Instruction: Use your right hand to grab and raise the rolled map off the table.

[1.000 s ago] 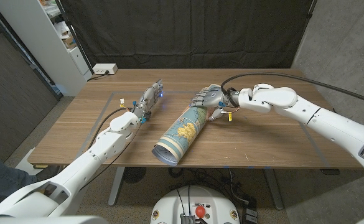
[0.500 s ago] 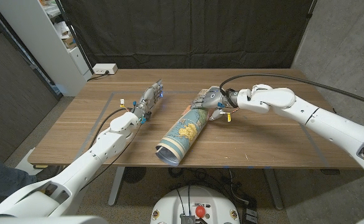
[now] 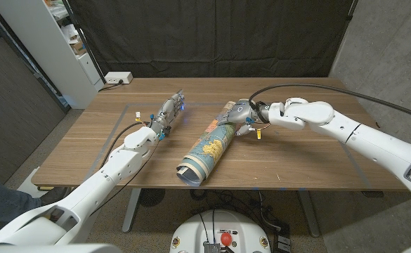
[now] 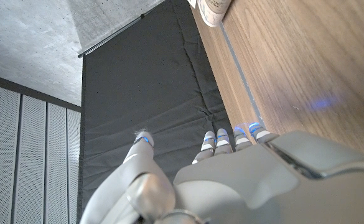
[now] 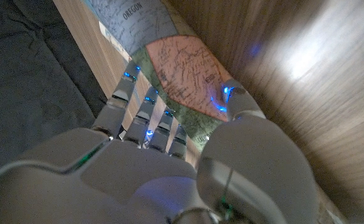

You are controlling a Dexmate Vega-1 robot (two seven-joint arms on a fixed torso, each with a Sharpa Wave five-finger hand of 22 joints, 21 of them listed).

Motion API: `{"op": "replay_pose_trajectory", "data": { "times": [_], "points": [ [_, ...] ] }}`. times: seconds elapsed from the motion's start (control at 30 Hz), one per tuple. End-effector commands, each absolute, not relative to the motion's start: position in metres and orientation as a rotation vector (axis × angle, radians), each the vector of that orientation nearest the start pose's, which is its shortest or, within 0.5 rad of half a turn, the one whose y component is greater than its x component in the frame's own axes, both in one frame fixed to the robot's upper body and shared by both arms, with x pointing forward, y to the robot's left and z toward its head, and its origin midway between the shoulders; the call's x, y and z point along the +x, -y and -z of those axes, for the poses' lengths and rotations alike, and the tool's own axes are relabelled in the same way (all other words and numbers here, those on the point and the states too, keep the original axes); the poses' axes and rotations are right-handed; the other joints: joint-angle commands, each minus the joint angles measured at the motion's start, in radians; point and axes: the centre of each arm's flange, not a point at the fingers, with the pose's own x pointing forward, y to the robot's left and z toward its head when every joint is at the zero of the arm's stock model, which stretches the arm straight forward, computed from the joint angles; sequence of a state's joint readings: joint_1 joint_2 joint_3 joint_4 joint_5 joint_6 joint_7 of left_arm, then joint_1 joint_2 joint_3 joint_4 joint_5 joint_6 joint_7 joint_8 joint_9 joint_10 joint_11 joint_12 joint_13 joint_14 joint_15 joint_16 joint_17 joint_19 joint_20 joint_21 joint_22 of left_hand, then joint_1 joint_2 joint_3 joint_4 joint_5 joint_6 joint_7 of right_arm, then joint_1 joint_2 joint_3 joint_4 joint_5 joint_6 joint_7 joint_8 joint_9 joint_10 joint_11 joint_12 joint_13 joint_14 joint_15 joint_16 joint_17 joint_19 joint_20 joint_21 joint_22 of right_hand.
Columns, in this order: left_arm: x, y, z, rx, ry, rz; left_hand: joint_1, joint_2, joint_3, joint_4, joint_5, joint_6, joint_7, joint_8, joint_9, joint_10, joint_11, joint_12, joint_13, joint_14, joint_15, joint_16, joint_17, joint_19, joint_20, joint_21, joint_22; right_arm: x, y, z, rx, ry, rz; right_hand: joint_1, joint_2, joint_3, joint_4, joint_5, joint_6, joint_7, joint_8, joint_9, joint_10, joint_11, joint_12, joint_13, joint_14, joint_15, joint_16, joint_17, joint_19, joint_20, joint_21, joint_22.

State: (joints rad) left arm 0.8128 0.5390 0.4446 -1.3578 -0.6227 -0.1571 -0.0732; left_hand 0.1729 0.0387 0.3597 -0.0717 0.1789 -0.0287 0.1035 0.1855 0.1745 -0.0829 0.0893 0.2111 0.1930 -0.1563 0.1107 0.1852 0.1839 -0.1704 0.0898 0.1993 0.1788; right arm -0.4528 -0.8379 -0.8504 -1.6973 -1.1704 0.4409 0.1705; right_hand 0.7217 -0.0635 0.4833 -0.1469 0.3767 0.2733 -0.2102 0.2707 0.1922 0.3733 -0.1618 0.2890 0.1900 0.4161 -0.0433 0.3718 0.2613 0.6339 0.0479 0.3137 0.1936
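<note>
The rolled map (image 3: 206, 148) lies diagonally near the middle of the wooden table (image 3: 296, 158), its open near end close to the front edge and its far end under the right hand (image 3: 237, 113). In the right wrist view, the fingers (image 5: 145, 111) wrap over one side of the roll and the thumb (image 5: 234, 99) presses the opposite side — the hand is clamped on the map's far end. The map appears to rest on the table along most of its length; lift has not visibly begun.

Risks from this position:

- End grip. The hold sits at one extreme of a long tube. On lifting, the free end is likely to droop or drag on the table, and the roll may pivot out of the fingers.
- Soft paper. Excess squeeze can crush the tube; too little lets it slide.
- Loose layers. The near end shows curled inner edges — these may unroll once unsupported.

The left hand (image 3: 171, 110) waits well apart from the map, fingers extended and together, holding nothing.
</note>
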Motion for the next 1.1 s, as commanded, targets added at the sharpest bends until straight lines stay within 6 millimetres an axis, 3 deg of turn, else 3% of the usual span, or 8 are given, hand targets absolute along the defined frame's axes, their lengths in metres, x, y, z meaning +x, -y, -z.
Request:
{"op": "replay_pose_trajectory", "data": {
  "times": [0.03,0.67,1.0,1.1],
  "points": [
    [0.653,-0.249,0.034,0.064,0.489,0.327,0.003,0.008,-0.002,-0.006,0.003,0.002,-0.005,0.004,0.005,-0.002,-0.002,0.003,0.004,0.000,0.008,0.005,0.001,-0.072,0.005,-0.001,0.005,0.582,0.137,-0.011,-2.338,1.070,-0.360,0.026,0.012,0.018,-0.001,-0.006,0.073,-0.005,0.018,0.002,0.058,-0.017,0.010,0.003,0.050,-0.071,0.018,0.011,0.037,-0.014,0.020,0.005],
    [0.652,-0.252,0.035,0.072,0.489,0.332,0.002,0.009,-0.002,-0.007,0.003,0.003,-0.005,0.004,0.005,0.000,-0.002,0.004,0.004,-0.001,0.008,0.005,0.002,-0.072,0.007,0.000,0.006,0.574,0.138,-0.014,-2.248,1.139,-0.286,0.042,0.037,0.032,0.005,-0.020,0.156,-0.009,0.032,0.003,0.127,-0.027,0.011,0.003,0.105,-0.090,0.035,0.028,0.086,-0.028,0.045,0.008],
    [0.653,-0.252,0.032,0.074,0.490,0.330,0.002,0.010,-0.002,-0.008,0.003,0.006,-0.004,0.005,0.005,0.000,-0.002,0.004,0.004,0.000,0.008,0.006,0.002,-0.072,0.006,0.001,0.006,0.571,0.140,-0.019,-2.196,1.190,-0.242,0.065,0.048,0.037,-0.002,-0.031,0.211,-0.010,0.043,0.004,0.168,-0.038,0.012,0.003,0.143,-0.105,0.049,0.036,0.107,-0.045,0.059,0.010],
    [0.653,-0.252,0.030,0.076,0.492,0.331,0.002,0.010,-0.003,-0.008,0.003,0.006,-0.004,0.005,0.005,0.002,-0.001,0.005,0.004,0.000,0.008,0.006,0.002,-0.071,0.006,0.001,0.006,0.570,0.141,-0.021,-2.185,1.202,-0.230,0.069,0.050,0.037,-0.003,-0.035,0.220,-0.011,0.043,0.004,0.173,-0.039,0.009,0.002,0.149,-0.110,0.050,0.038,0.117,-0.061,0.064,0.010]
  ]
}}
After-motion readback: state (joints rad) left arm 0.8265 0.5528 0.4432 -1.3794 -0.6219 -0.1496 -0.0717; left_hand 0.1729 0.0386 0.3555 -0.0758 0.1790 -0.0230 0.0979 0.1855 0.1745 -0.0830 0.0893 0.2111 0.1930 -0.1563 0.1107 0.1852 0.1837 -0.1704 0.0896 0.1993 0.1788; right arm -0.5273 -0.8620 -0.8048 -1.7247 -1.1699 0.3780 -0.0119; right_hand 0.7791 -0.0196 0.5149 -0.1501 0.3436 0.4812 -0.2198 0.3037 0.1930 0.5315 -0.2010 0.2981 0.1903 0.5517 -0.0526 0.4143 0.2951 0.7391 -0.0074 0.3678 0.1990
